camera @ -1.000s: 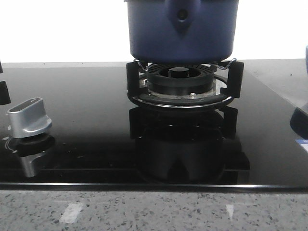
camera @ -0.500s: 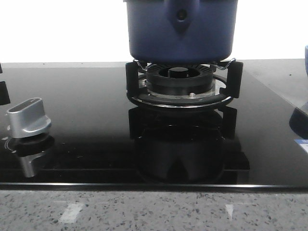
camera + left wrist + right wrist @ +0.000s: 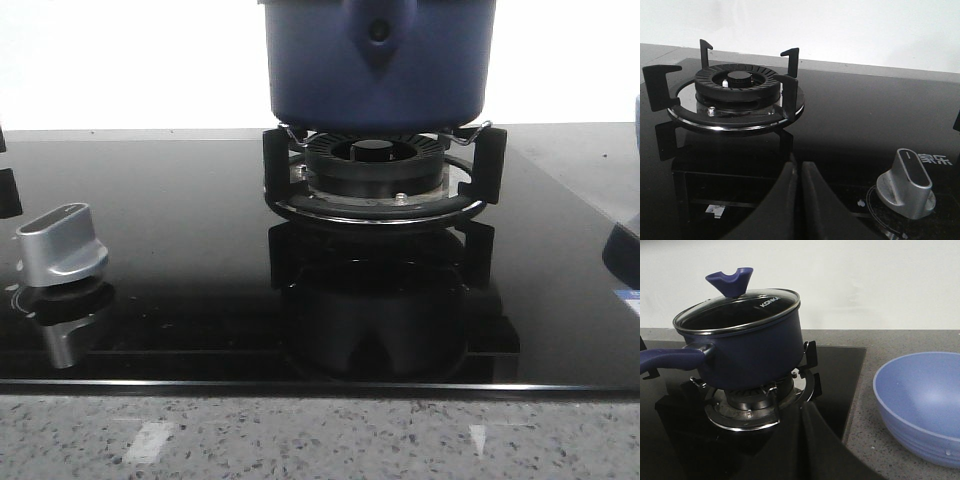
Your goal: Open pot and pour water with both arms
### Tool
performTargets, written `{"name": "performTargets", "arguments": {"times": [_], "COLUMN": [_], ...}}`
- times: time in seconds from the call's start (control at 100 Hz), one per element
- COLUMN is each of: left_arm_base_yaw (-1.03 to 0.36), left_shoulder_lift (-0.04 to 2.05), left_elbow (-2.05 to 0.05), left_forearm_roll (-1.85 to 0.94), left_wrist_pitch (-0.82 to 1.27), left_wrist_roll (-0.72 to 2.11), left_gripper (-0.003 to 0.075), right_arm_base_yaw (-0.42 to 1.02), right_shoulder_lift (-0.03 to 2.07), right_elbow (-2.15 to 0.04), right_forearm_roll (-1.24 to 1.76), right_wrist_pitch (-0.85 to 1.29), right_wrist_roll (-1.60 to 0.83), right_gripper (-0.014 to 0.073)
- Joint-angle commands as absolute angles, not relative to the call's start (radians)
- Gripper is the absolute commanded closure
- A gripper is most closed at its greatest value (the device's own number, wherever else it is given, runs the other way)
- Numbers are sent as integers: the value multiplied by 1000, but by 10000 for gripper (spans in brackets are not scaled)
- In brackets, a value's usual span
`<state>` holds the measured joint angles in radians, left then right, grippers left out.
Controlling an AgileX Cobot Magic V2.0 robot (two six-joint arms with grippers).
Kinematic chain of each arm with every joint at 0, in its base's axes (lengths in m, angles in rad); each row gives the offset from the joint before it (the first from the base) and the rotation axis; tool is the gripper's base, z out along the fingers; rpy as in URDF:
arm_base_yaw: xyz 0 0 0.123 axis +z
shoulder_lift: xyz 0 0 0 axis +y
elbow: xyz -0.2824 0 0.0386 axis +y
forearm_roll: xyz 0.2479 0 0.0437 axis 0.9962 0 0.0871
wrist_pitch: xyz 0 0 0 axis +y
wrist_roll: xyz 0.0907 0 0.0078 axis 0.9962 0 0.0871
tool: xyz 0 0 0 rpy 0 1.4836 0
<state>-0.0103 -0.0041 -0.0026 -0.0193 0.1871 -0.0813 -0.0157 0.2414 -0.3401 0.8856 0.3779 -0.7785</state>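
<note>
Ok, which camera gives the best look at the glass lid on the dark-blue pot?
The right wrist view: the steel-rimmed glass lid with its blue knob shows whole, sitting on the dark-blue pot. The front view cuts the pot off above its wall, so no lid shows. The left wrist view shows only an empty burner, no pot.

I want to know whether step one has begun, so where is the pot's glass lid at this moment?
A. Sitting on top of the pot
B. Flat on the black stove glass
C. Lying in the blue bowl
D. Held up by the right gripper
A: in the right wrist view the glass lid sits on the pot, with the right gripper shut and apart from it, and the bowl empty.
</note>
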Motion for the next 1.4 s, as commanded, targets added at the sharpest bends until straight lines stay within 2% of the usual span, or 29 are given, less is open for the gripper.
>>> {"name": "performTargets", "arguments": {"times": [0.0,0.28,0.43,0.5,0.67,0.76,1.1,1.16,1.39], "left_arm_base_yaw": [-19,-19,-19,-19,-19,-19,-19,-19,-19], "left_shoulder_lift": [-31,-31,-31,-31,-31,-31,-31,-31,-31], "left_elbow": [33,33,33,33,33,33,33,33,33], "left_forearm_roll": [-28,-28,-28,-28,-28,-28,-28,-28,-28], "left_wrist_pitch": [115,115,115,115,115,115,115,115,115], "left_wrist_roll": [-91,-91,-91,-91,-91,-91,-91,-91,-91], "left_gripper": [740,741,740,740,741,741,741,740,741], "right_arm_base_yaw": [-14,-14,-14,-14,-14,-14,-14,-14,-21], "right_shoulder_lift": [247,247,247,249,249,238,-10,-30,-29], "right_elbow": [-366,-366,-366,-366,-320,-243,35,37,37], "right_forearm_roll": [908,908,906,793,167,24,-58,-58,-105], "right_wrist_pitch": [328,325,230,168,52,-21,-19,55,92], "right_wrist_roll": [-789,-789,-774,-639,-75,55,118,133,133], "right_gripper": [660,660,660,660,660,660,660,660,660]}}
